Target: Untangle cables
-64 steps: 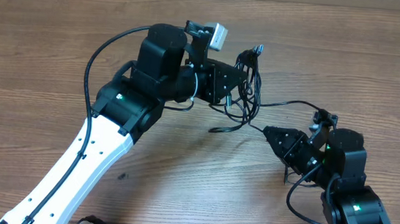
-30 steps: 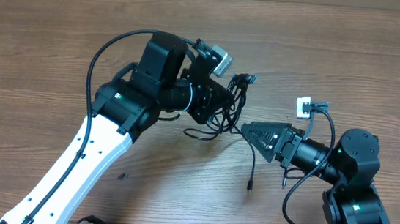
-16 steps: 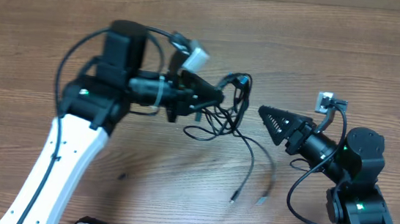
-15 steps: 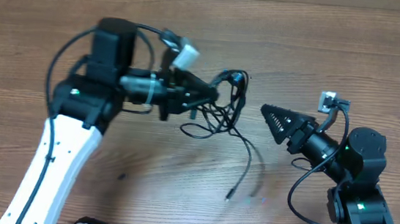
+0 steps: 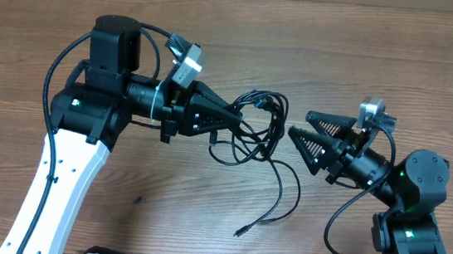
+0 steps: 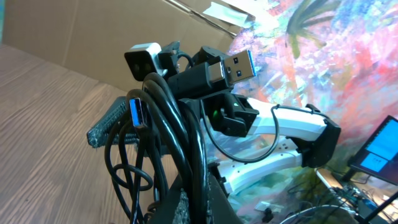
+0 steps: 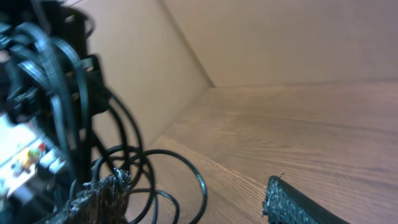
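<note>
**Cable tangle pinched by left arm, right arm open beside it**

Location: knot of thin black cables (image 5: pixel 266 129) sits over the middle of the brown wooden tabletop (image 5: pixel 383 59), between the two arms.

Left fingers (image 5: pixel 219 116): pressed together on the bundle. The left wrist view shows several cords (image 6: pixel 186 143) looped over the tips, with a blue-tongued USB plug (image 6: pixel 239 65) sticking up above them.

Right fingers (image 5: pixel 306 145): spread wide, holding nothing. The tips point across at the knot from the right-edge side, just beside it but apart. In the right wrist view both padded tips (image 7: pixel 99 196) frame the gap, and the cable loops (image 7: pixel 68 81) lie ahead and off toward one finger rather than centred.

Geometry: the bundle's long axis runs from back to front, crosswise to the left fingers. One loose strand (image 5: pixel 287 191) trails from the knot towards the near edge and ends in a small plug (image 5: pixel 239 231) lying on the wood.

Judgement: the right arm is the free one and the nearer to the unheld loops. A short advance towards the left edge, shifted to bring a loop between the tips, looks enough to take a strand. Whether the knot hangs clear of the tabletop cannot be told from above.
</note>
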### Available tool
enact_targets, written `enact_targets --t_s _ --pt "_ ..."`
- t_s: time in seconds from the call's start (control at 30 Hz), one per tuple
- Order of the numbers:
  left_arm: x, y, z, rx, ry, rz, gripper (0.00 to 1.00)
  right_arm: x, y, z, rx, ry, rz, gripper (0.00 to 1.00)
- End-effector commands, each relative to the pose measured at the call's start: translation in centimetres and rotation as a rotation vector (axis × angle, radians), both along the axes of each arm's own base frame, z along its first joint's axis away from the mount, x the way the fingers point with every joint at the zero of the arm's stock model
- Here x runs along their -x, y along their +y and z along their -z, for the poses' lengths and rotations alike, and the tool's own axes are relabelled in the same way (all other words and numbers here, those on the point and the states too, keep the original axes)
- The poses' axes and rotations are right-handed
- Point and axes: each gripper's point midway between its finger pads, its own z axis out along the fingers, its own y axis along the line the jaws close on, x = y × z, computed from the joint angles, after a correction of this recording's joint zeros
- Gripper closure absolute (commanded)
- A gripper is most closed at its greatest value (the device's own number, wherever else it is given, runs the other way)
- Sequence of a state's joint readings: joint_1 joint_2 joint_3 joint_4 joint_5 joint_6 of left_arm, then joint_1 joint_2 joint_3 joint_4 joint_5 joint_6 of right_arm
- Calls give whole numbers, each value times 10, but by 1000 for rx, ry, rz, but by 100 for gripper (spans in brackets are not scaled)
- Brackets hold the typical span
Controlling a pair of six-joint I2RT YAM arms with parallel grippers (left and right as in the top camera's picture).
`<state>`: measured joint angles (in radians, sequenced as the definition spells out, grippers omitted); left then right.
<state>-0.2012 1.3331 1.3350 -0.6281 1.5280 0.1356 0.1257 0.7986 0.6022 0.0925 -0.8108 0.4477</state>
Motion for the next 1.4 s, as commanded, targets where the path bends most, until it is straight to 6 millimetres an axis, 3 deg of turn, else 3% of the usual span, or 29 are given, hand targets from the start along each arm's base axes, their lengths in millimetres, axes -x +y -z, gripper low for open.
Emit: enact_targets --t_s 0.0,0.2,0.4,0.67,0.9,1.37 --pt "13 2 -17 43 -63 46 96 19 11 -17 23 -131 -126 29" --pt "13 2 -17 41 -55 45 96 27 14 -30 18 -210 -168 29" --pt "13 2 -18 39 -42 46 96 25 14 -28 19 -201 -167 29" --pt "13 2 -18 31 -3 45 96 0 10 -13 37 -158 -95 29" --pt "13 2 -19 33 -10 46 96 -8 11 -9 38 -154 -94 32" --pt "31 -18 -22 45 -68 136 96 16 22 -28 -13 -200 -239 32"
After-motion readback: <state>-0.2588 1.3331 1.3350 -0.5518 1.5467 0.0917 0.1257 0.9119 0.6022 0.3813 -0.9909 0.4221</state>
